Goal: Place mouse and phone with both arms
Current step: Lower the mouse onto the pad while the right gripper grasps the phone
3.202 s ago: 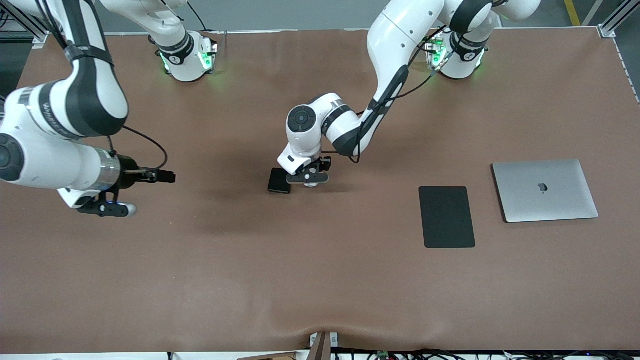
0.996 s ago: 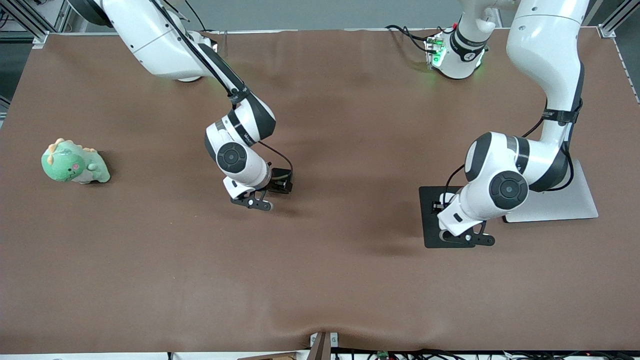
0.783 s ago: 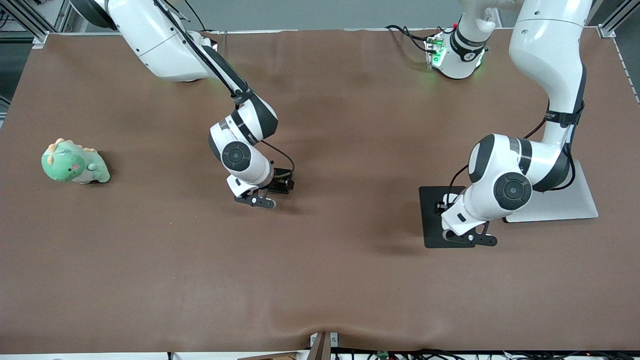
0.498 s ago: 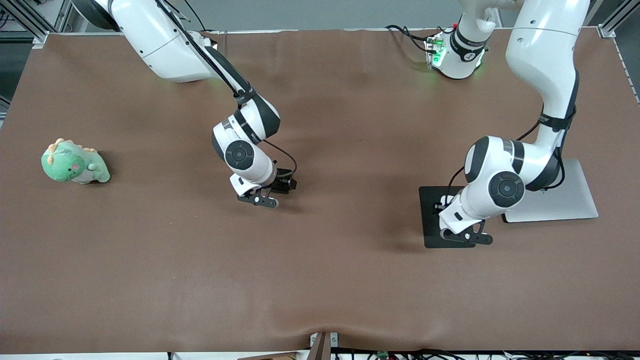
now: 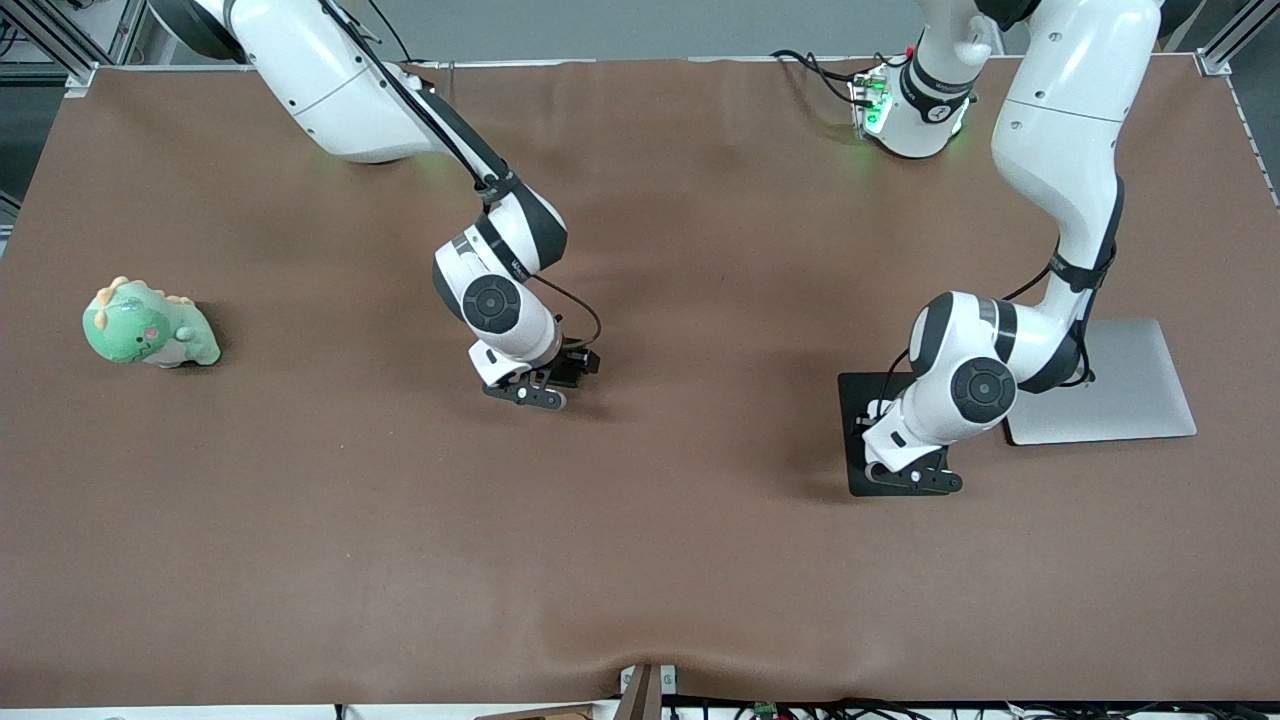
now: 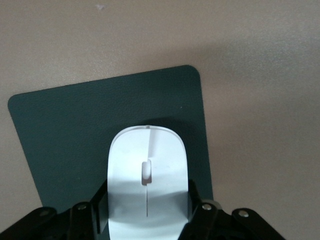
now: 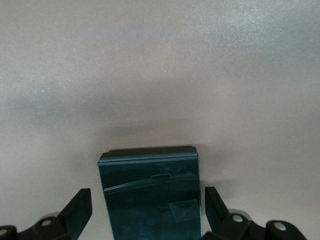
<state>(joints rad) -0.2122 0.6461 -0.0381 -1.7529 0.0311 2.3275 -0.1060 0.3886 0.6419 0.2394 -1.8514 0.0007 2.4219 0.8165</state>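
Observation:
The white mouse (image 6: pixel 147 170) sits between the fingers (image 6: pixel 102 202) of my left gripper (image 6: pixel 147 200), which is shut on its sides. It is low over the black mouse pad (image 6: pixel 60 135); whether it touches the pad I cannot tell. In the front view the left gripper (image 5: pixel 912 480) is over the pad's (image 5: pixel 862 440) nearer edge and hides the mouse. The black phone (image 7: pixel 150 195) lies flat on the brown table between the open fingers (image 7: pixel 80 210) of my right gripper (image 7: pixel 148 205), with a small gap on each side. In the front view the right gripper (image 5: pixel 525 390) is low at mid-table and covers the phone.
A closed silver laptop (image 5: pixel 1130 390) lies beside the mouse pad toward the left arm's end. A green plush dinosaur (image 5: pixel 145 325) sits toward the right arm's end. The brown table cover (image 5: pixel 640 560) is smooth near the front edge.
Over the last second the right gripper crept a little toward the left arm's end, and the left gripper with the mouse shifted slightly along the pad toward the right arm's end.

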